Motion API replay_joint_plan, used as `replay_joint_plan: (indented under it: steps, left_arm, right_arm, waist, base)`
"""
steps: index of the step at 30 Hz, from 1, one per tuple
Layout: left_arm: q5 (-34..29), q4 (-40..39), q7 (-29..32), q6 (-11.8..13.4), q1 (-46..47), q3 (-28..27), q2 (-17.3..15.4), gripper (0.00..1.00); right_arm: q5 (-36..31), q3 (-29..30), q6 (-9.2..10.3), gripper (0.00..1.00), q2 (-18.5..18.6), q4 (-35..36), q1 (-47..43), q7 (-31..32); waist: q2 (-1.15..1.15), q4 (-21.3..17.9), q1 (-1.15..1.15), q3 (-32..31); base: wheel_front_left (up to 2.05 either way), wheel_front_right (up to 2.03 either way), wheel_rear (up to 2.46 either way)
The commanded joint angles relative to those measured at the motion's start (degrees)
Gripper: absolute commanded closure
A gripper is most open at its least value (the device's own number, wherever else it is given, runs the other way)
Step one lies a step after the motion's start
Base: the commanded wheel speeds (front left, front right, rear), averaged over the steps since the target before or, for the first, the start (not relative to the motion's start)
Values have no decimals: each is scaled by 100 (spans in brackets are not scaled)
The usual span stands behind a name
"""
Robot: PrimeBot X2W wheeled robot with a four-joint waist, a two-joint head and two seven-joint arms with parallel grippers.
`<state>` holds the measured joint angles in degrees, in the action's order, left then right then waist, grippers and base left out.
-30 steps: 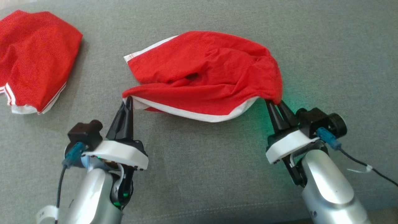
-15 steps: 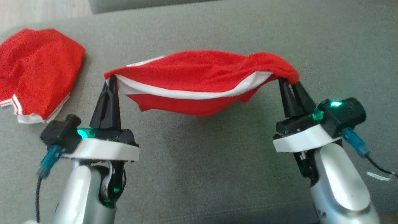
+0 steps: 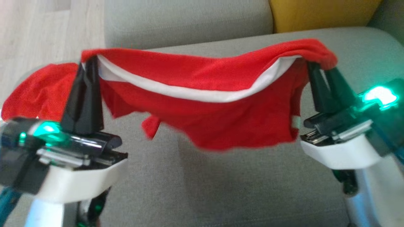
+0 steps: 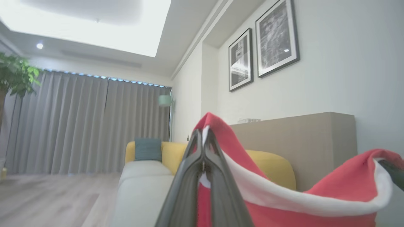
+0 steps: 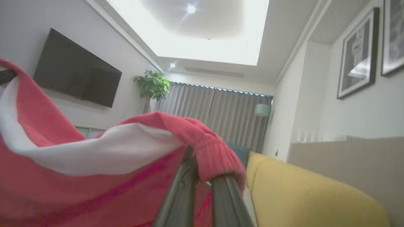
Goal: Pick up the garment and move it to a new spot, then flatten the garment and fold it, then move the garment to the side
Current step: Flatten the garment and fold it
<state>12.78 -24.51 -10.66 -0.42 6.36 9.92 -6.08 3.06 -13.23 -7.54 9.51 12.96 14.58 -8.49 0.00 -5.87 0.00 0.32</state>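
- The red garment [image 3: 205, 104] hangs above the grey sofa seat [image 3: 205, 189]. It is stretched like a hammock between the two grippers, and its lower edge looks clear of the seat.
- The left gripper [image 3: 90, 64] is pinched tight on the garment's left top corner, where the white band [image 3: 189, 93] begins.
- The right gripper [image 3: 319, 70] is clamped on the right top corner, with a ribbed red edge draped over its fingers.
- The cloth looks light, soft and limp: it sags in the middle and one flap dangles loose. It should not slip or break, but it will bunch and fold over itself when lowered.
- The two top corners look like the best holds, pulled apart so the band goes taut before laying it down.
- A second red garment [image 3: 38, 91] lies at the seat's left end.
- Nothing here serves as a container.
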Motion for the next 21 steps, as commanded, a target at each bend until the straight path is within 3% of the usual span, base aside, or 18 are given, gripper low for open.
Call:
replay_joint_plan:
  steps: [1,6,10,16,21]
  left_arm:
    - [-91,-356,123,-4,393,-263,-180,100]
    - [-194,-756,686,-121,817,-373,-535,100]
    - [29,-437,991,-221,1316,-491,-654,100]
    - [223,1024,1152,-446,2674,-506,-899,100]
    - [95,2576,925,-511,4284,-380,-905,100]
  right_arm:
    - [55,-140,5,100,72,383,186,115]
    - [130,-190,5,100,284,935,446,573]
    - [383,-254,5,100,367,616,820,770]
    - [560,-577,5,100,468,-993,2258,573]
    - [270,-604,5,100,252,-2648,3894,6]
  waist:
    - [0,25,0,-35]
    - [0,61,0,119]
    - [0,112,0,436]
    - [0,197,0,1105]
    - [0,322,0,1643]
  base:
    - [0,0,0]
    - [0,0,0]
    - [0,0,0]
    - [0,0,0]
    - [0,0,0]
